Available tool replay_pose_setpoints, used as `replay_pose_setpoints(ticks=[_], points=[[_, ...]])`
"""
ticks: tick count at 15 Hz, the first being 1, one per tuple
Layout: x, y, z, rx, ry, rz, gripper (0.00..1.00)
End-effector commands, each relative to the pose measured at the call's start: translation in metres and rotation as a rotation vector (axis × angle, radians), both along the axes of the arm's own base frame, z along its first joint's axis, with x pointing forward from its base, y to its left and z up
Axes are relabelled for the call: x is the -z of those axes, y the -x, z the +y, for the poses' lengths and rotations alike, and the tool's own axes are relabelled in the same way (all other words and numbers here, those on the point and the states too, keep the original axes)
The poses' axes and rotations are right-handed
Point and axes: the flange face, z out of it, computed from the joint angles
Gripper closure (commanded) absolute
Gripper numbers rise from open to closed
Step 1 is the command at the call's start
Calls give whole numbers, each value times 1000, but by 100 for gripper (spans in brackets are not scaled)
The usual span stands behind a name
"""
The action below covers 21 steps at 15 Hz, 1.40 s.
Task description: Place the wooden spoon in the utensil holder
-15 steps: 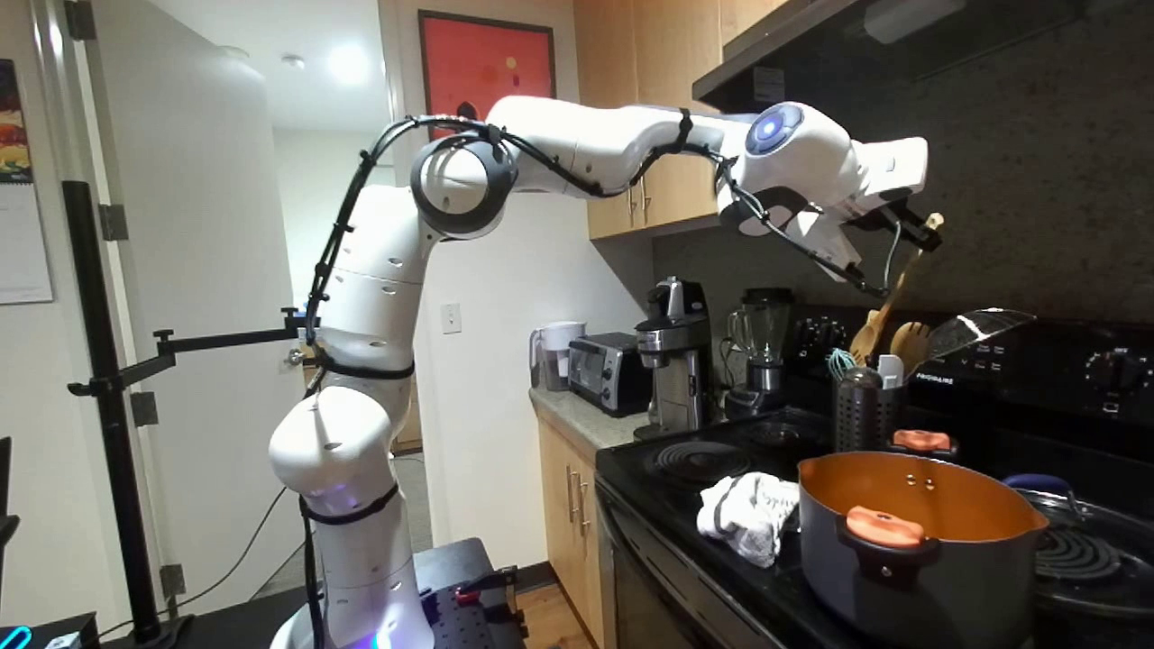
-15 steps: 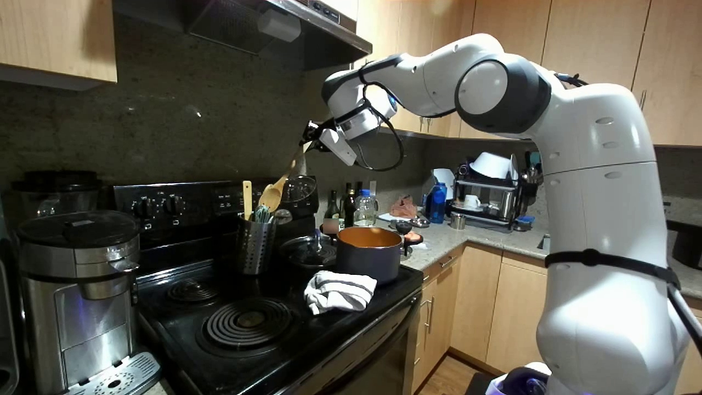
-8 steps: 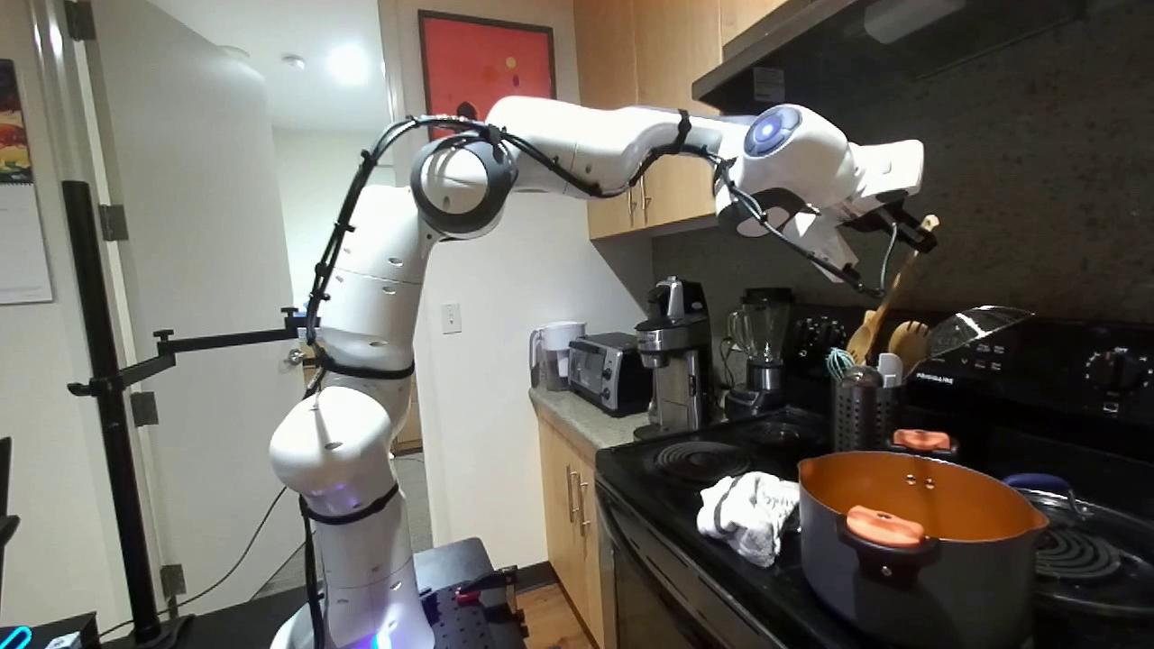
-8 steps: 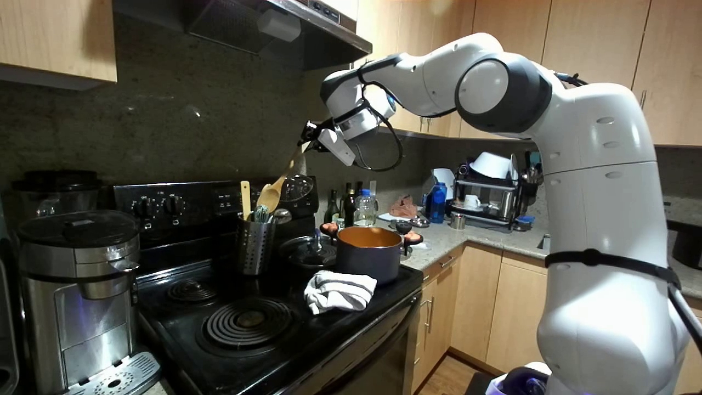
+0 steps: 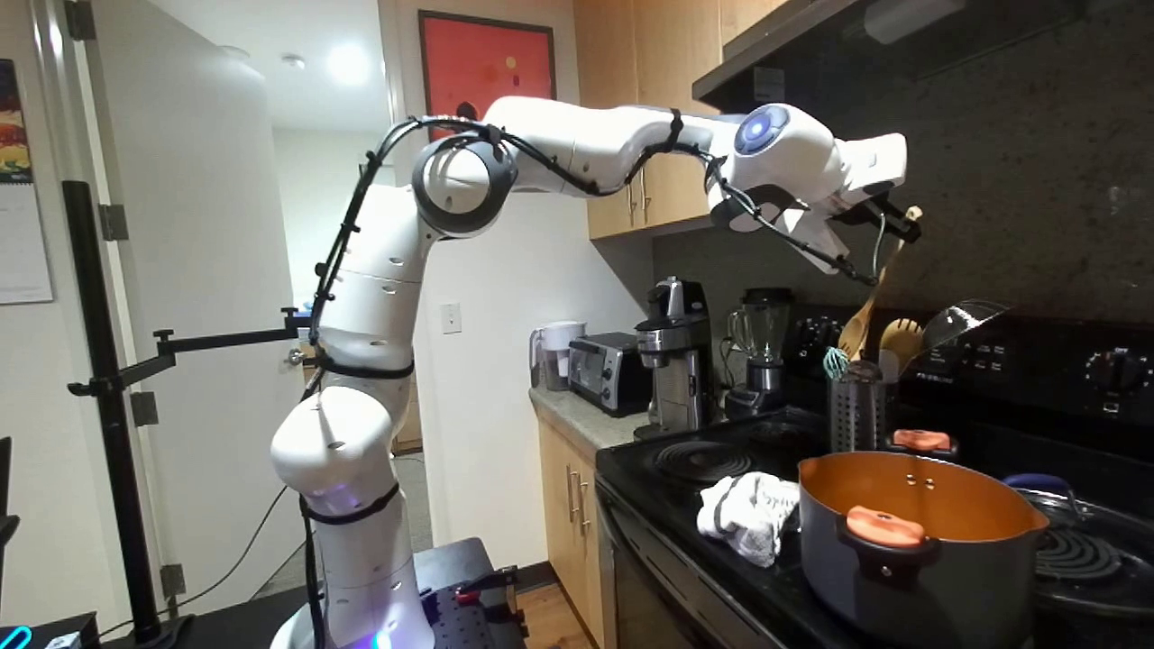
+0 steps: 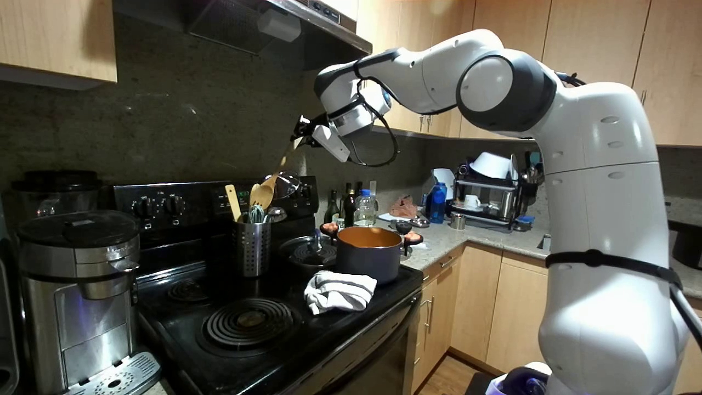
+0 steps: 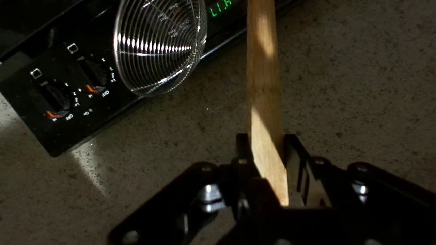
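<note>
The wooden spoon [image 6: 283, 162] slants down from my gripper [image 6: 300, 134]; it also shows in an exterior view [image 5: 891, 261]. In the wrist view my gripper [image 7: 266, 149] is shut on the tan handle [image 7: 264, 85] near its top end, the fingers on either side. The spoon's lower end reaches down to the other utensils at the mouth of the utensil holder [image 6: 254, 249], a perforated grey cylinder also seen in an exterior view [image 5: 856, 415]. The utensils overlap there, so I cannot tell whether the tip is inside. My gripper is well above the holder, to one side.
A wire strainer [image 7: 160, 47] sticks out beside the spoon. A flat wooden utensil [image 6: 233, 203] and a whisk [image 6: 256, 214] stand in the holder. The orange-lined pot [image 6: 368, 263], a cloth [image 6: 340, 292], and a coffee maker [image 6: 82, 285] stand near. The range hood [image 6: 274, 27] hangs above.
My gripper has moved left and slightly up in both exterior views, still holding the spoon. The utensil holder has shifted or tipped slightly left, and the flat wooden utensil leans more to the left.
</note>
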Motion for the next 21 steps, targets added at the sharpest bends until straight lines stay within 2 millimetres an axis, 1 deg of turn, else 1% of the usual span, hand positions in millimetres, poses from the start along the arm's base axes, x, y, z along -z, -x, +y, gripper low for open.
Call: replay_pose_setpoints(ticks=[1, 9, 12, 16, 18, 21], points=[[-8, -2, 12, -7, 62, -39, 93], [-11, -13, 29, -46, 224, -106, 93], [-7, -16, 36, -63, 256, -118, 93], [-1, -16, 39, -75, 279, -126, 93], [-4, -14, 40, -78, 274, -132, 93], [-17, -9, 40, -79, 265, -150, 93]])
